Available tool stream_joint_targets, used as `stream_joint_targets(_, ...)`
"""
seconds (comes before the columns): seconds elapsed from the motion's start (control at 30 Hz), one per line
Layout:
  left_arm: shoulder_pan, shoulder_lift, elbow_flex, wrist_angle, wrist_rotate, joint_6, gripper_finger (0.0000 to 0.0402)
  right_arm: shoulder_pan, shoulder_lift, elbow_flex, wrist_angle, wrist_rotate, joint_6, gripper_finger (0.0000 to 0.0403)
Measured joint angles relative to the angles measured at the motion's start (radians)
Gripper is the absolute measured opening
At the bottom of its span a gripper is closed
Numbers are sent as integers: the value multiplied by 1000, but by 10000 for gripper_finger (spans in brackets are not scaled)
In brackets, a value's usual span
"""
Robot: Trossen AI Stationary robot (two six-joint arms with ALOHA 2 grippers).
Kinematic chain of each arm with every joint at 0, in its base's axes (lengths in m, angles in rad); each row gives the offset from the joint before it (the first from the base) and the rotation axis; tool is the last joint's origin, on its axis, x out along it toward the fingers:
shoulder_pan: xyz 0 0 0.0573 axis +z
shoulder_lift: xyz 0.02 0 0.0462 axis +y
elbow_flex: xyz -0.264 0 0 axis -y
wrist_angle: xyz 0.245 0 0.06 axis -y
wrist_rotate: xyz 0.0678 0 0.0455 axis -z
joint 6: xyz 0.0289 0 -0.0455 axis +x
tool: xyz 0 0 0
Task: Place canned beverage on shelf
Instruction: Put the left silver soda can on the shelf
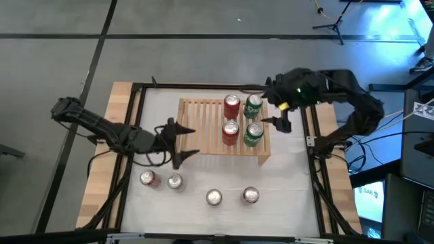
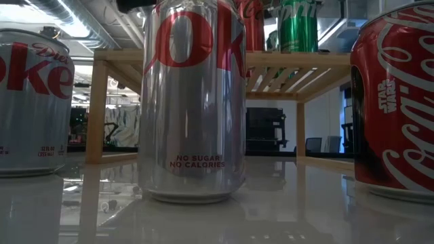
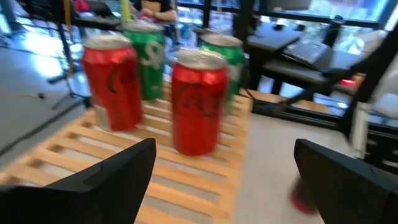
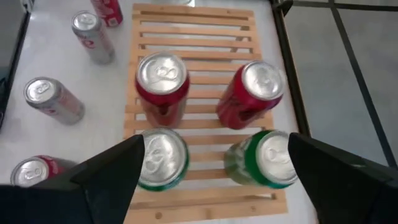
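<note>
Canned beverages on the shelf (image 1: 203,129) number four, and you will find them in a two-by-two block at the end of the slatted top nearest the right gripper (image 1: 273,112): two red cans (image 1: 232,106) (image 1: 230,132) on the inner side, two green cans (image 1: 253,106) (image 1: 253,133) on the outer side, all upright. The right gripper hangs just beside and above the green pair, its fingers (image 4: 106,171) spread wide with nothing between them. Your left gripper (image 1: 182,141) sits at the opposite, bare end of the shelf, over its near edge, fingers (image 3: 109,180) likewise spread and empty, facing the red cans. Four more cans stand on the white table (image 1: 291,190) in front of the shelf: a red one (image 1: 148,179) and a silver one (image 1: 175,181) close below the left gripper, then another silver one (image 1: 214,197) and a red one (image 1: 250,196) farther toward the right arm's side.
</note>
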Motion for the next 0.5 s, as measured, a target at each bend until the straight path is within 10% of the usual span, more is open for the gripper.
stream_joint_targets(0.5, -283, 65, 0, -115, -111, -350, 373, 184, -501, -816, 529, 85, 275, 392)
